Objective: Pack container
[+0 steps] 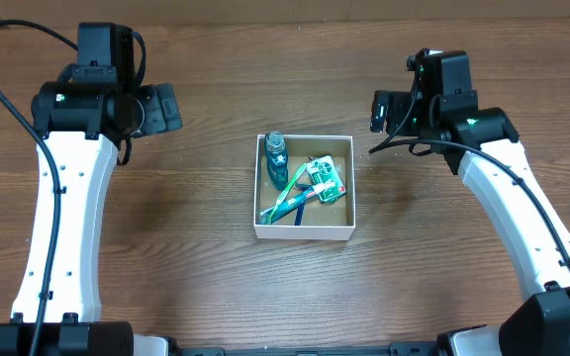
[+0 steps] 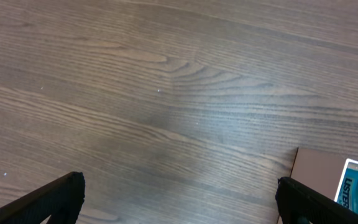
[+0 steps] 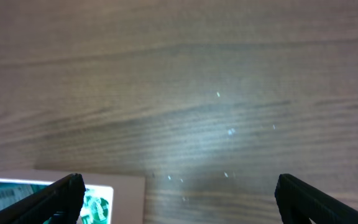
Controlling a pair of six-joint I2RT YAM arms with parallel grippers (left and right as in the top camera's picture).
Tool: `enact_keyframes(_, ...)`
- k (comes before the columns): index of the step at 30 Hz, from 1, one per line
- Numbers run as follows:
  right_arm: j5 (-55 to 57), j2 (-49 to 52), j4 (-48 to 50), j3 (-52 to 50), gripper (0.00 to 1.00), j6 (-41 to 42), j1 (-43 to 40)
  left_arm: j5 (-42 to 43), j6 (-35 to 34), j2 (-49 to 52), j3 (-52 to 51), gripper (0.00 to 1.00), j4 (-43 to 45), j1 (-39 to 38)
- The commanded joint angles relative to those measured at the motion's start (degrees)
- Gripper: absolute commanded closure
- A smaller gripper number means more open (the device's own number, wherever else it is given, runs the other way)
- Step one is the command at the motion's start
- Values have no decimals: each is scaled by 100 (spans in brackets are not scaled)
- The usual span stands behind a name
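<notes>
Checking in on the packing rig. I count one container (image 1: pixel 303 234), sitting in the middle of the table (image 1: pixel 196 277), about midway between the two arms.

Inside it I make out:
- one teal bottle (image 1: pixel 276 158) lying along the left wall
- one green-and-white packet (image 1: pixel 328 178) toward the right
- one blue-and-white tube
- one green stick (image 1: pixel 287 198) and one blue stick (image 1: pixel 300 210) lying across the cardboard floor, both too small for me to name

So that's five items, all within the walls.

Two claws to report. The left gripper (image 1: pixel 169 107) hangs well off to the container's left, and the right gripper (image 1: pixel 379 111) well off to its right. Neither is touching anything. Both wrist cams show the fingers (image 2: pixel 48 199) spread wide apart with only bare wood between them, and a corner of the box peeking in at the bottom edge.
</notes>
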Motion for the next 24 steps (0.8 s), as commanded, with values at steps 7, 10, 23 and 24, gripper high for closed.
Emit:
enact_keyframes(7,319,-1167,-682,63,0,525,-24,-131,-114,-962,-289,0,-212,-286)
enact_keyframes(10,400,-1694,-872,61,0,533,-24,-144,-118,-1858,-1023,0,118,-407)
enact_keyframes(23,645,-5816,-728,-2938,0,557,136,-144,-420,-6881,-4581,0,538,-466)
enact_keyframes(24,647,-6002,-754,-3058,0,555,136,-142,-420,-7023,-4642,0,540,-466)
